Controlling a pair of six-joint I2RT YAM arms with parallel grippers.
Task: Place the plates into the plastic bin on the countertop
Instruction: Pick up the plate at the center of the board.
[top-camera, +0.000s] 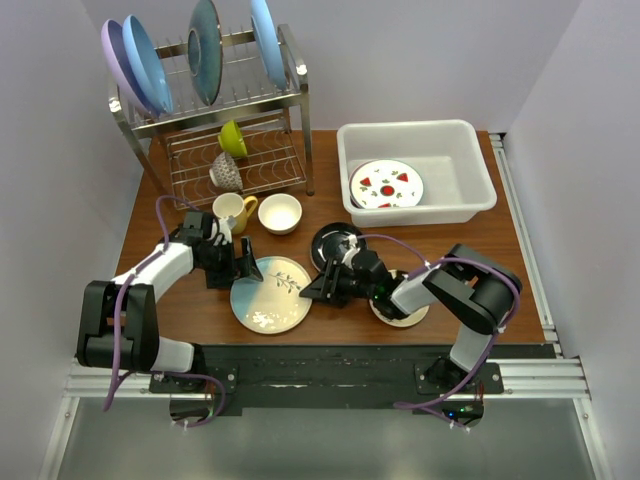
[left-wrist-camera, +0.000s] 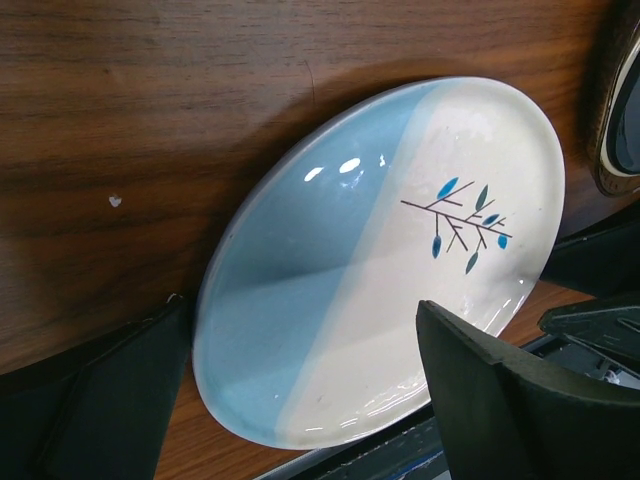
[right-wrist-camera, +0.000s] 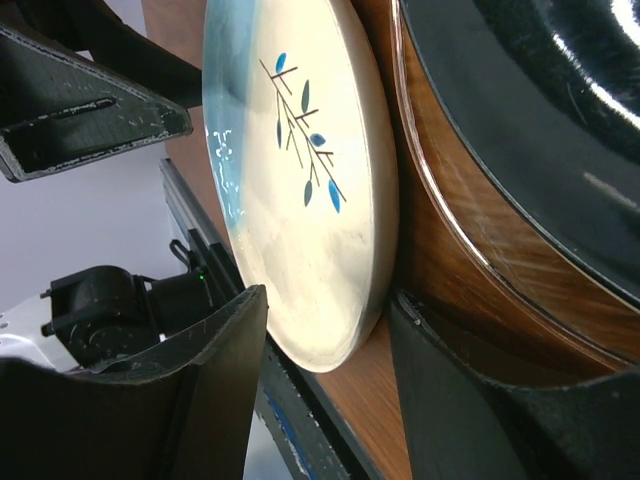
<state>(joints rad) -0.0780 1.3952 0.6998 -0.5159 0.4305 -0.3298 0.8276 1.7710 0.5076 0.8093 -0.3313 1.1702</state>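
On either side of the teal-and-cream plate (top-camera: 270, 294) — left gripper (top-camera: 248, 270), spread open, and right gripper (top-camera: 312, 289), half open.

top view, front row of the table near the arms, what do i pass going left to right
left hand → teal-and-cream plate → right hand → small cream plate

Countertop (top-camera: 330, 205): plates (top-camera: 270, 293), plastic bin (top-camera: 416, 126), rack (top-camera: 240, 160)
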